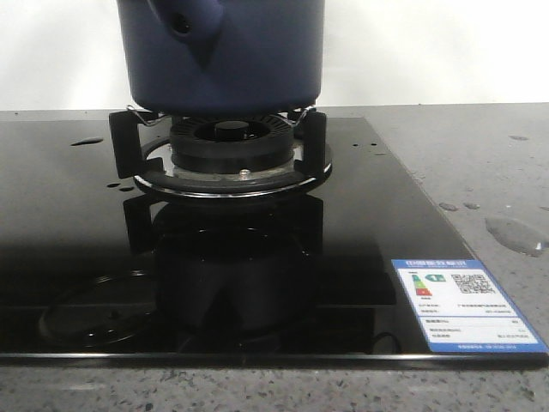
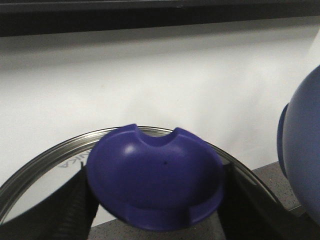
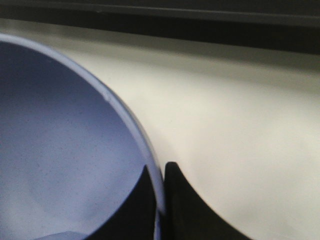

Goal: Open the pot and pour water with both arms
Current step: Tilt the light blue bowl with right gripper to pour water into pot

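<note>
Pot (image 1: 223,56) is seen just above the burner grate (image 1: 219,154), rim pinched by right gripper (image 3: 159,200). Left gripper (image 2: 155,210) is clamped on the lid knob (image 2: 155,182); the glass lid (image 2: 45,165) is off. Pot should be tilted slowly, grip kept firm; spilled water (image 1: 515,233) lies on the countertop (image 1: 480,163) at approx. 3 o'clock.

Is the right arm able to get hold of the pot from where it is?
Probably yes, it seems to have it already: the right gripper has one finger inside and one outside the pot rim, with nothing in between but the wall.
</note>
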Action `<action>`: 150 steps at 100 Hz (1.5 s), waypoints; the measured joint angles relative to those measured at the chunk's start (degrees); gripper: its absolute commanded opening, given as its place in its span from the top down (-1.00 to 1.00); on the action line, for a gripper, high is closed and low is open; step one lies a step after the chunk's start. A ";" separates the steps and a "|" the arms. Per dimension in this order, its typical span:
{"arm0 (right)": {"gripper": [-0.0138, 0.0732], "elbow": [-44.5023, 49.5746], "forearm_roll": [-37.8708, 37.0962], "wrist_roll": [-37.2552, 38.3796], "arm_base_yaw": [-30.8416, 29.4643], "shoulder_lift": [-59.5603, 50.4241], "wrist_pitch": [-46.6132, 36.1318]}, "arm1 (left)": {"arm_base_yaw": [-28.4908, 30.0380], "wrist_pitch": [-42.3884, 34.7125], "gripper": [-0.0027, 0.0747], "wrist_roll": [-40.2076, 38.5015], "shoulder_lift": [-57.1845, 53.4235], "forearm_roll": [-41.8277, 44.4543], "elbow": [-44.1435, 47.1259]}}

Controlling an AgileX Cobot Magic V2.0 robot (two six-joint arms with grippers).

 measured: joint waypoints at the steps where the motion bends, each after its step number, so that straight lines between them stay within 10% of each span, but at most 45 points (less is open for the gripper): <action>1: 0.81 0.13 -0.12 0.00 0.00 0.00 -0.22 | 0.00 0.00 -0.13 0.00 0.00 0.00 0.00; 150: 0.81 9.14 -13.41 0.00 0.50 -1.94 -36.00 | 0.00 0.00 -0.13 0.00 0.00 0.00 0.00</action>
